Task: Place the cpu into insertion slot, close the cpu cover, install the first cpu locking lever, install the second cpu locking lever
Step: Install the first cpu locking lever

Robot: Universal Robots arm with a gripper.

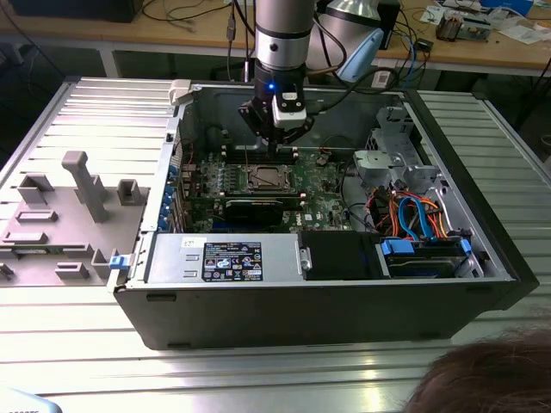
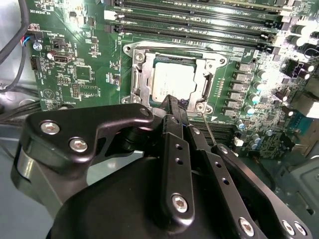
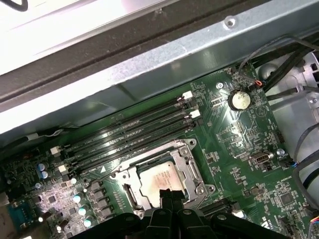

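Gripper low inside the open computer case, fingers squeezed together, nothing caught between them. Just beyond the tips sits the cpu, silver top up, lying flat in the insertion slot on the green motherboard. The cpu cover is down, framing the chip through its window. In both wrist views the tips hang over the cover's near edge; touching or not, can't tell. Memory slots run along the socket's side away from the gripper.
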